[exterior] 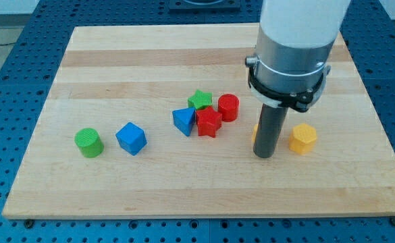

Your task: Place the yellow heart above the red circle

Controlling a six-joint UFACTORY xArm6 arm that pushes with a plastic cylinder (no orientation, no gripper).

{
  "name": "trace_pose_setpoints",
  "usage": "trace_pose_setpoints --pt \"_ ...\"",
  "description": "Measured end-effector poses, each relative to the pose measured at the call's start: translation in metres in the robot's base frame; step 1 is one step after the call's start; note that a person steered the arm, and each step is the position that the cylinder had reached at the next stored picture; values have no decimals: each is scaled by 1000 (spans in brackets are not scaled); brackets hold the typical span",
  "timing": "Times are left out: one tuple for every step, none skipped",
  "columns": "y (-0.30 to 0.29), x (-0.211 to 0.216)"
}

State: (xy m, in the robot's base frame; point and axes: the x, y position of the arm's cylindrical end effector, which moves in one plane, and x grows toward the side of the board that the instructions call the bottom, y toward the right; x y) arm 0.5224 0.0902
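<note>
Dark rod upright, my tip (265, 155) beside yellow block (303, 138)

Landmark: red circle (228, 107). My tip (264, 155) sits to its lower right; yellow block (303, 138) farther right; red star (208, 123) touches its lower left.

You can only see a thin yellow sliver (254, 131) peeking out on the view's left of the end effector's rod; the rod hides the rest, so its shape can't be told. The top of the arm (298, 27) is cut off by the view's top edge.
</note>
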Motion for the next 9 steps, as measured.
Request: trace_pose_setpoints --pt "0 -17" --pt "5 -34" --pt "9 -50" --pt "12 -64" --pt "17 -74" --pt "34 -75" --pt "47 -85" --pt "54 -100" --pt "36 -102"
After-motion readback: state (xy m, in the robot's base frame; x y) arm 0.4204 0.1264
